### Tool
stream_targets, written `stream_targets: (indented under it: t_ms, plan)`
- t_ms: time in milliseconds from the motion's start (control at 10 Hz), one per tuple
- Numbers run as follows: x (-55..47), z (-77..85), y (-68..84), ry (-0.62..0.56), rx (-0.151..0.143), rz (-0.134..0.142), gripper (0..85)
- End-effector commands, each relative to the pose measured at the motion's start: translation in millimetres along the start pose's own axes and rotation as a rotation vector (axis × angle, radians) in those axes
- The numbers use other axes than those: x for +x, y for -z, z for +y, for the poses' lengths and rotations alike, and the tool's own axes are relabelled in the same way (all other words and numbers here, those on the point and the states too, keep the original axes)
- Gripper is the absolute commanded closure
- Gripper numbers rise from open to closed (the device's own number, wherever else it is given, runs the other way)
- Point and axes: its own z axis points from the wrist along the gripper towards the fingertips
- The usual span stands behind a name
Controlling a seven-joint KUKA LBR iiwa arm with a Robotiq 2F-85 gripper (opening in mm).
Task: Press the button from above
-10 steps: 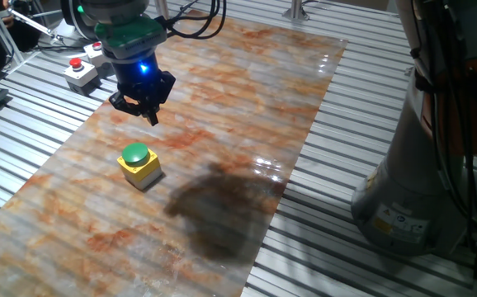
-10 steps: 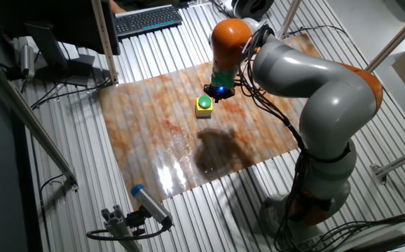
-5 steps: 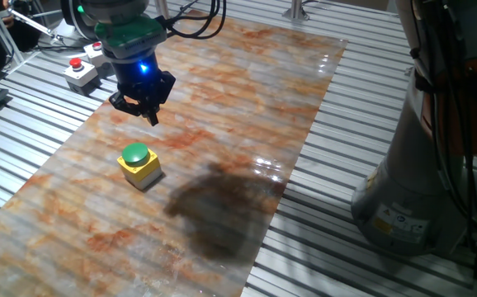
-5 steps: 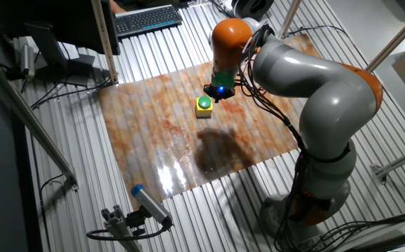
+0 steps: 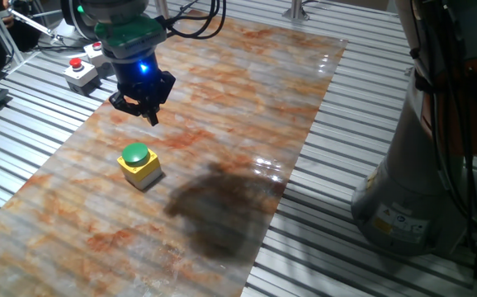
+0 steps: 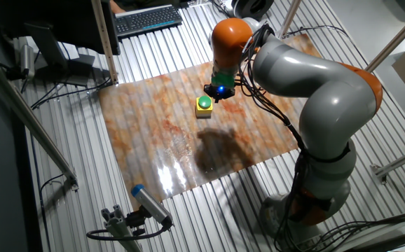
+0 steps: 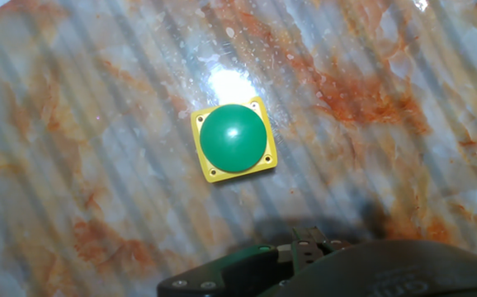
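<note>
Overhead, the gripper (image 5: 146, 110) hangs in the air, pointing down at the marbled sheet (image 5: 247, 107), with a blue light glowing on its wrist. Just beside it, lower on the sheet, the green dome button (image 5: 135, 154) sits on its yellow box, untouched. The fingers are together. In the hand view the button (image 7: 233, 138) lies near centre.

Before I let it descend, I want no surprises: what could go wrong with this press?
1. The gripper hangs above the marbled sheet, apparently offset from the button; a straight descent might miss the dome.
2. In the hand view the button sits near centre, but contact could land on the yellow box edge.
3. The box looks unfixed; an off-centre push may tip or slide it.
</note>
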Motion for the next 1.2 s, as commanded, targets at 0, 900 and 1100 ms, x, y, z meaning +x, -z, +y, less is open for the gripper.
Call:
stream_targets:
  t_ms: [0,900,1100]
  plan:
    - [0.0,0.0,0.0,0.0,0.001,-0.001,85.0]
    - [0.0,0.0,0.0,-0.015,0.0,0.0,85.0]
    - [0.0,0.0,0.0,-0.014,0.0,0.0,85.0]
